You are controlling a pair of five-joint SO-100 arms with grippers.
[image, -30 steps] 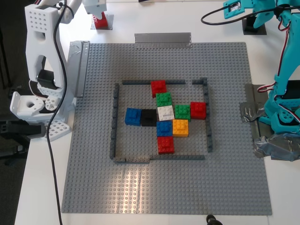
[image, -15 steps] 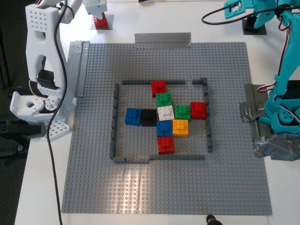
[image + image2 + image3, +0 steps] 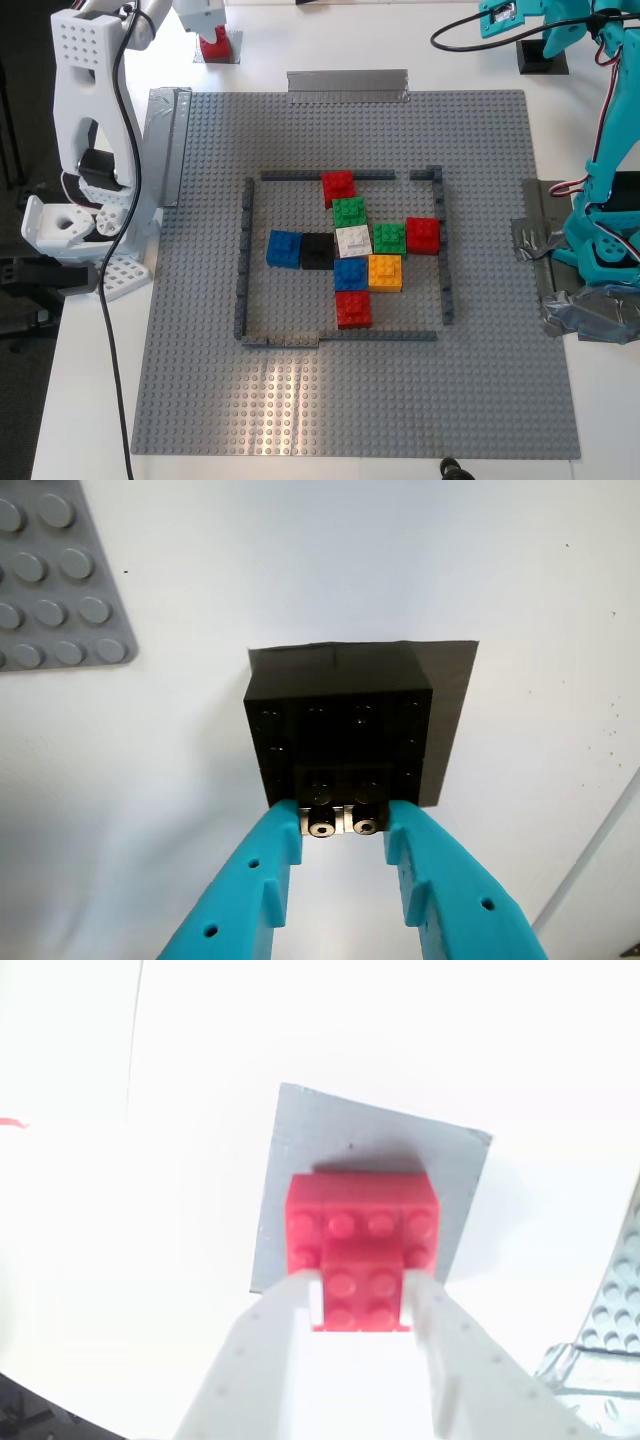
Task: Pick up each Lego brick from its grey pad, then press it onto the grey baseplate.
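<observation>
On the baseplate (image 3: pixel 355 280), inside the dark frame (image 3: pixel 243 255), ten bricks are already pressed together in a cluster (image 3: pixel 352 250): red, green, blue, black, white and orange ones. Two bricks are left to place, so the task seems well advanced but not finished.

The red brick (image 3: pixel 362 1248) sits on the light pad (image 3: pixel 310 1140), on the worktop (image 3: pixel 95 400) beyond the baseplate's far corner at the exterior view's left. The second gripper (image 3: pixel 365 1305), the white one, has its fingers (image 3: pixel 275 1345) clamped on the small upper part of this brick. The brick seems to rest on the pad, not yet lifted.

The black brick (image 3: pixel 340 745) sits on the dark pad (image 3: pixel 450 690), on the worktop beyond the baseplate's far corner at the exterior view's right. The first gripper (image 3: pixel 340 825), the turquoise one, has its fingers (image 3: pixel 270 875) closed on the brick's raised part, where two small metal pieces show. This brick also seems to sit on its pad.

Both picks look begun. Lifting, carrying and pressing each brick onto the baseplate are still to do.
</observation>
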